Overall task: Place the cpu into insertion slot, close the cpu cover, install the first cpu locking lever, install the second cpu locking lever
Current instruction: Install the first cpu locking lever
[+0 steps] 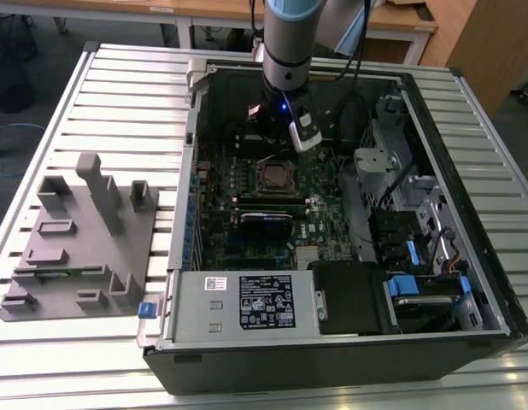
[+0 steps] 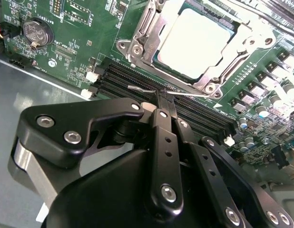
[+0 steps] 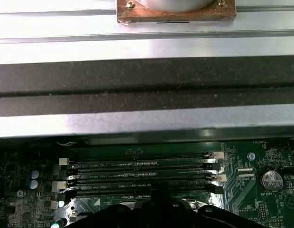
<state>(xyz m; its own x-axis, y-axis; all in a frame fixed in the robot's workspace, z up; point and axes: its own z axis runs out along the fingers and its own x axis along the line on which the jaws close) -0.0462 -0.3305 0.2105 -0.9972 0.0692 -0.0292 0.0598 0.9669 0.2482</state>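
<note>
Slatted table (image 1: pixel 119 85), open computer (image 1: pixel 332 363): clenched gripper (image 2: pixel 164 95) meets the lever (image 2: pixel 140 88) beside the cpu (image 2: pixel 199 40); push steadily, lest it slip.

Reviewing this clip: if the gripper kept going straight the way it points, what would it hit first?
The gripper would probably meet the thin wire lever right at its tips, then the black memory slots beneath it; depth is unclear.
</note>
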